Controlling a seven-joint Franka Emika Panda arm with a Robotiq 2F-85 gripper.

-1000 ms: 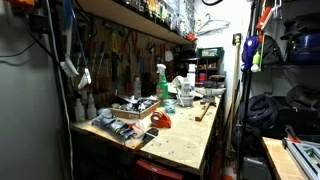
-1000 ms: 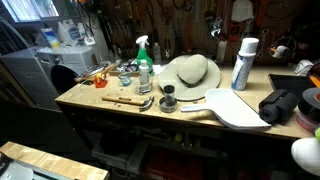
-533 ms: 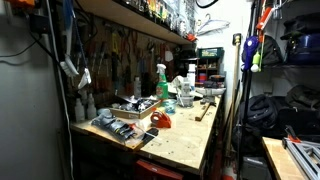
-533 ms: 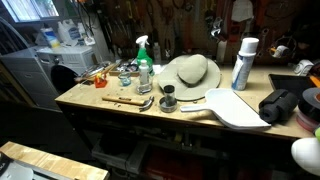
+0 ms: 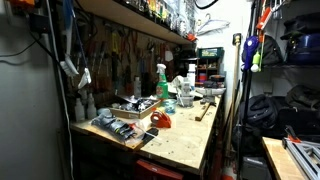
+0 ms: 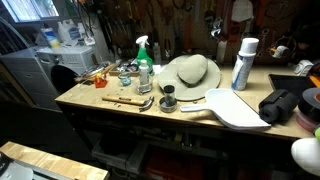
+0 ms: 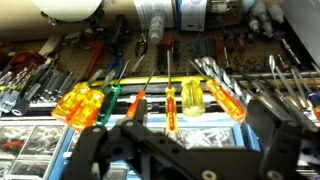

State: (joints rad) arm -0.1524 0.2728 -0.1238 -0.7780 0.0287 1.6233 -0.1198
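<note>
Wrist view: my gripper [image 7: 185,150] fills the lower frame with its fingers wide apart, holding and touching nothing. Its lower part is cut off at the bottom edge. Screwdrivers [image 7: 170,105] hang in a row across mid-frame, tips lost in clutter above.

In an exterior view, the bench [image 5: 190,140] sits centre, with the wall tools dim but possible to tell apart.

In an exterior view, a hat [image 6: 190,72] lies mid-frame.

A cluttered workshop: a wooden workbench [image 6: 130,113] strewn with gear, hand tools [image 5: 118,55] hanging along the wall behind it, and orange and yellow-handled screwdrivers [image 7: 170,100] racked in the wrist view
</note>
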